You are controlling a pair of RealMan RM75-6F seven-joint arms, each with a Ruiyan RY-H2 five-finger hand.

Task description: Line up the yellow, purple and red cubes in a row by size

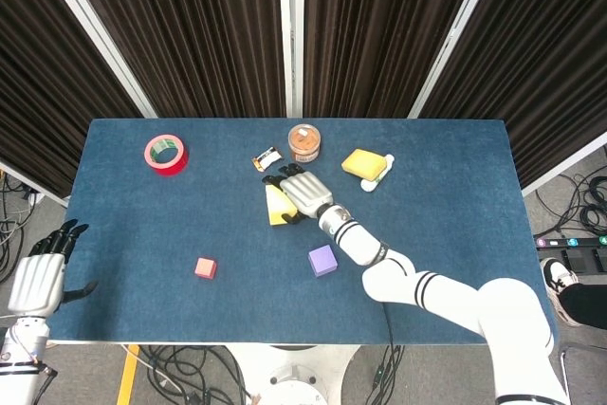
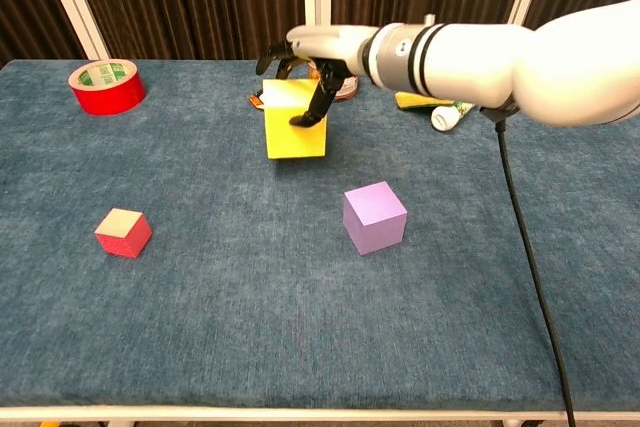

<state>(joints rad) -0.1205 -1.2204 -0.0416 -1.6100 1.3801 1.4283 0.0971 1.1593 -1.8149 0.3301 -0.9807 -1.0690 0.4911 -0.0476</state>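
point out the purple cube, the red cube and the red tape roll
purple cube (image 2: 374,217), chest view, on its front face
red cube (image 2: 123,232), chest view, on its top face
red tape roll (image 1: 166,155), head view, on its rim

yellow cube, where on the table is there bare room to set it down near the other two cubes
Bare cloth lies between the red cube and the purple cube, and along the whole near edge of the table. The far middle is crowded: the right hand on the yellow cube, a small can, a wrapper and a sponge.
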